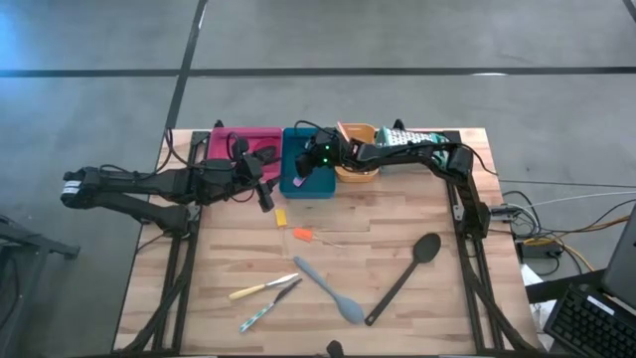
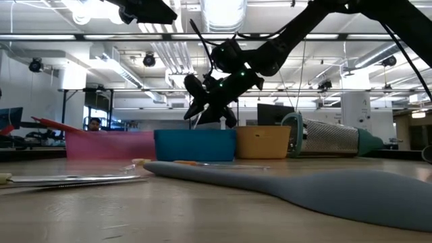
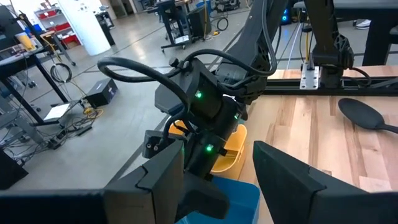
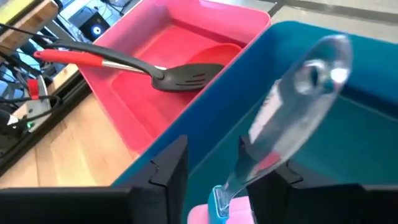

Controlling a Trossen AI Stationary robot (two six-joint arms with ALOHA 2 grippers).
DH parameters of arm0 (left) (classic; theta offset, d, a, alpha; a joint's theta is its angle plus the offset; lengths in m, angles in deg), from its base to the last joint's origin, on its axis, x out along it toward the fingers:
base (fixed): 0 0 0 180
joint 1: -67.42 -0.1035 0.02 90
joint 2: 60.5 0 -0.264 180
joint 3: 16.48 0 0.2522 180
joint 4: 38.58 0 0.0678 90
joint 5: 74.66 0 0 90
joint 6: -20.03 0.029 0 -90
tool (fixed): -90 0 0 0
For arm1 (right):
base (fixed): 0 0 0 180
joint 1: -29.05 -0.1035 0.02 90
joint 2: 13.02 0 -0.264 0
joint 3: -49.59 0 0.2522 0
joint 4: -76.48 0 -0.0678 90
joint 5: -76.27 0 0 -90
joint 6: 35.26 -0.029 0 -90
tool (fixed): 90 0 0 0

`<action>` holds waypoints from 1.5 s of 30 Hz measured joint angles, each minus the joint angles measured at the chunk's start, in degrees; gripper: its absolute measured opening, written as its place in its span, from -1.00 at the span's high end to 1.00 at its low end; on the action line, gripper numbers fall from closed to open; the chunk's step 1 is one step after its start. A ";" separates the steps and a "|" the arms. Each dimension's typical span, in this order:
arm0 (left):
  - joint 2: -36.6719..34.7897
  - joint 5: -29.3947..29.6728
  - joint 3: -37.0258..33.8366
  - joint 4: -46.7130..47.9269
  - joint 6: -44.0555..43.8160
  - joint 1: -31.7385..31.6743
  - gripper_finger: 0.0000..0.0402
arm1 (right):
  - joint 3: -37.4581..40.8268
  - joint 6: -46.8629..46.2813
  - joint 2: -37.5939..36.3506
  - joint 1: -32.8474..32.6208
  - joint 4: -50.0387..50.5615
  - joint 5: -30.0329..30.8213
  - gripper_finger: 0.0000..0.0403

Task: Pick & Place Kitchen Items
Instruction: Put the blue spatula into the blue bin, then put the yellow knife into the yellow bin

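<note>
My right gripper (image 1: 301, 171) hangs over the teal tray (image 1: 310, 189), opening around a small tool with a clear handle (image 4: 305, 99) and a blue and pink head. My left gripper (image 1: 264, 196) is open and empty, at the near edge of the pink tray (image 1: 221, 139); it also shows in the left wrist view (image 3: 217, 168). A black slotted spatula (image 4: 155, 68) lies in the pink tray, over a red-handled tool with a red head. On the table lie a black spoon (image 1: 407, 270), a grey spoon (image 1: 328, 288), a yellow-handled tool (image 1: 260, 289) and a blue-handled tool (image 1: 266, 308). My right gripper has the tool's clear handle between its two fingers. The fingers lie along the tool, and the holed end of the clear handle sticks up. The tool slants down, its head inside the teal tray.
An orange tray (image 1: 360, 171) stands right of the teal tray, and the metal grater (image 1: 402, 137) lies behind it at the far right. A small yellow piece (image 1: 280, 216) and an orange piece (image 1: 301, 235) lie mid-table. Both arms are close together over the trays.
</note>
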 joint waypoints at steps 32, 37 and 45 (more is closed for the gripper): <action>0.00 0.00 0.00 1.57 -0.09 0.00 0.02 | -18.89 25.22 -0.48 0.63 52.88 10.10 0.35; 0.00 0.00 0.00 4.20 -0.29 0.01 0.02 | -21.89 27.11 -1.21 0.22 64.16 9.27 0.42; 0.00 0.00 0.00 5.51 -1.05 0.02 0.02 | -23.58 27.87 -4.53 -3.74 77.53 9.01 0.58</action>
